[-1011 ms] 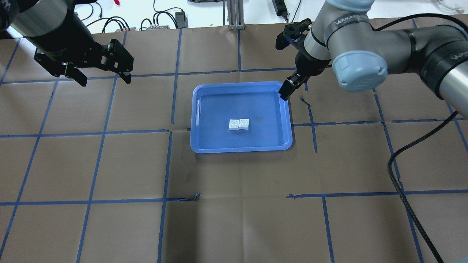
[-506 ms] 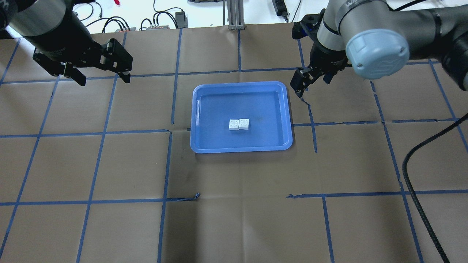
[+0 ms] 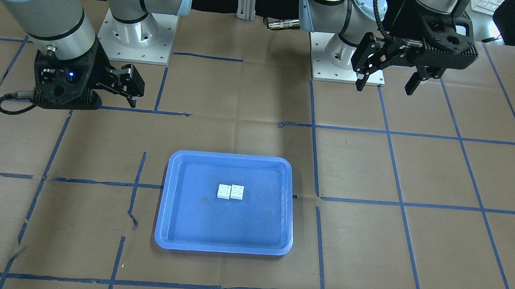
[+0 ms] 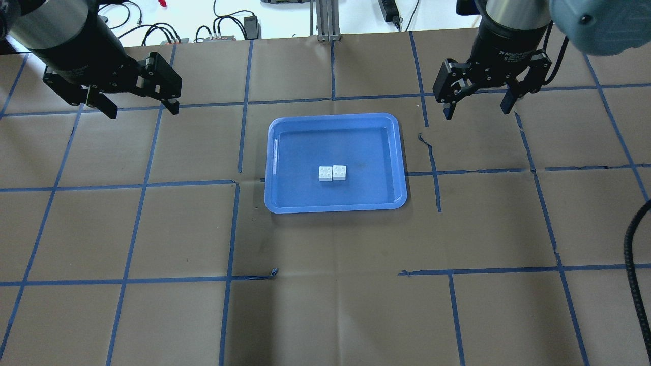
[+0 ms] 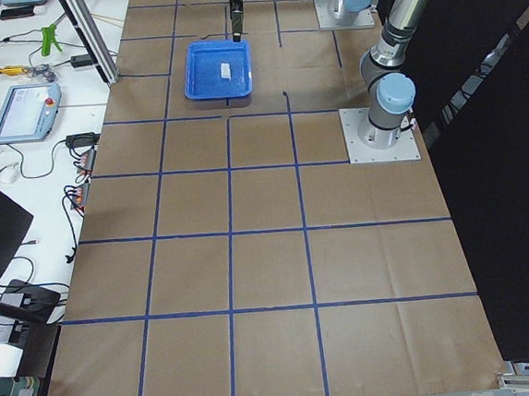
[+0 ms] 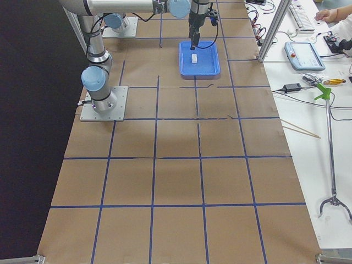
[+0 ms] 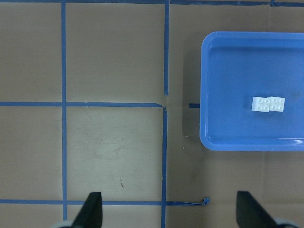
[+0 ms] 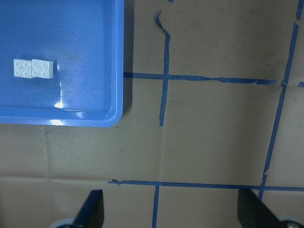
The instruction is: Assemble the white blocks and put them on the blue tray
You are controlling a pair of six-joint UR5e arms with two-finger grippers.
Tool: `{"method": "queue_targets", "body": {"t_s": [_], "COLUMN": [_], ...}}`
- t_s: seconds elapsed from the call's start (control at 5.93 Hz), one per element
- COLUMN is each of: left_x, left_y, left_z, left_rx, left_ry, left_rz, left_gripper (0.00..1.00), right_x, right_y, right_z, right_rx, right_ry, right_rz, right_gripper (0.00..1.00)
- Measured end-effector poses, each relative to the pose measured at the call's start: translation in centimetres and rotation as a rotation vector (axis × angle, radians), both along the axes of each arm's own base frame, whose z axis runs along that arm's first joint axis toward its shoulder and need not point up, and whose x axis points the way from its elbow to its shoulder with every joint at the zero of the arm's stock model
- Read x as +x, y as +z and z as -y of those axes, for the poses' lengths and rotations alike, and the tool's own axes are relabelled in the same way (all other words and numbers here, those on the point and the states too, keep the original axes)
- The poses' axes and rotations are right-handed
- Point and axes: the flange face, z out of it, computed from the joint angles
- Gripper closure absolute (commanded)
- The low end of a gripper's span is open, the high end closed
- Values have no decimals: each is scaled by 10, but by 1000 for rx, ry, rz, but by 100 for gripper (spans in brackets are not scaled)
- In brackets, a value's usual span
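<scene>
The two white blocks (image 4: pixel 332 173) lie side by side, touching, studs up, near the middle of the blue tray (image 4: pixel 305 147). They also show in the front view (image 3: pixel 230 191), the left wrist view (image 7: pixel 268 104) and the right wrist view (image 8: pixel 33 68). My left gripper (image 4: pixel 142 109) is open and empty, above the table well to the left of the tray. My right gripper (image 4: pixel 477 112) is open and empty, above the table off the tray's far right corner. Neither gripper touches the blocks or the tray (image 3: pixel 188 223).
Brown paper with blue tape lines (image 4: pixel 239 142) covers the table. Cables and power adapters (image 4: pixel 224 30) and an aluminium post (image 4: pixel 328 20) lie past the far edge. A black cable (image 4: pixel 633 254) hangs at the right. The arm bases (image 3: pixel 133 36) stand on the robot's side.
My right arm swung right, away from the tray's far right corner, and turned its wrist so both open fingers now show. The left gripper and the blocks stayed put.
</scene>
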Motion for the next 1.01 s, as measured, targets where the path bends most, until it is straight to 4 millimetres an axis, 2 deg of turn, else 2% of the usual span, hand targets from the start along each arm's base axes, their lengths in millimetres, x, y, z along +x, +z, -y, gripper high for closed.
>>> {"method": "queue_targets", "body": {"t_s": [0.34, 1.01], "left_x": [1, 1], "left_y": [1, 1], "left_z": [-2, -2], "left_rx": [-1, -2], "left_ry": [1, 1], "left_rz": [2, 0], "left_gripper": [1, 1], "right_x": [-2, -3], "right_y": [5, 8], "right_z": [-8, -11], "right_rx": [6, -20], "right_ry": [-8, -11], "right_rz": [1, 4], "right_gripper": [0, 0]}}
